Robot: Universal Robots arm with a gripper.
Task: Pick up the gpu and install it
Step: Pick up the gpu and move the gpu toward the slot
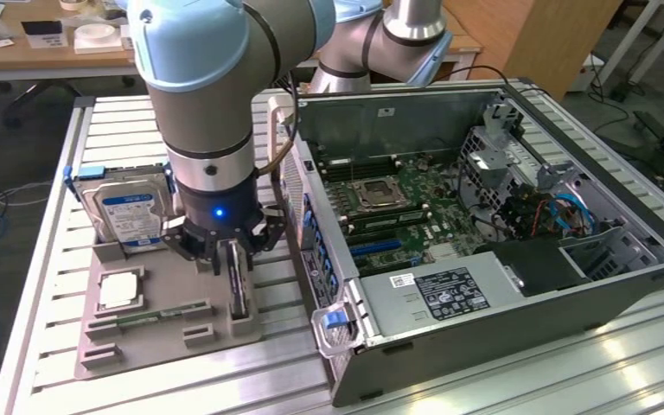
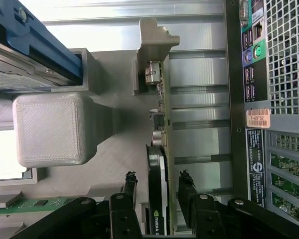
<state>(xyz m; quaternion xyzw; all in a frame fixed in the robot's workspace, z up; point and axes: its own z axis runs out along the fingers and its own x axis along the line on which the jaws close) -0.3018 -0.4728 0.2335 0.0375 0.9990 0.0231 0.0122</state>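
Wrist view shows the tool open, fingers straddling the gpu, which stands on edge in a grey holder at nine o'clock from the computer case, so the pick-up sits at the grasp and, I judge, calls for a square squeeze.

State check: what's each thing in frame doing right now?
gripper: open, straddling the gpu, gaps both sides.
gpu: upright on edge in its holder slot.
hard drive: upright in the holder.
memory stick: on edge in the holder.
computer case: side open, motherboard exposed.
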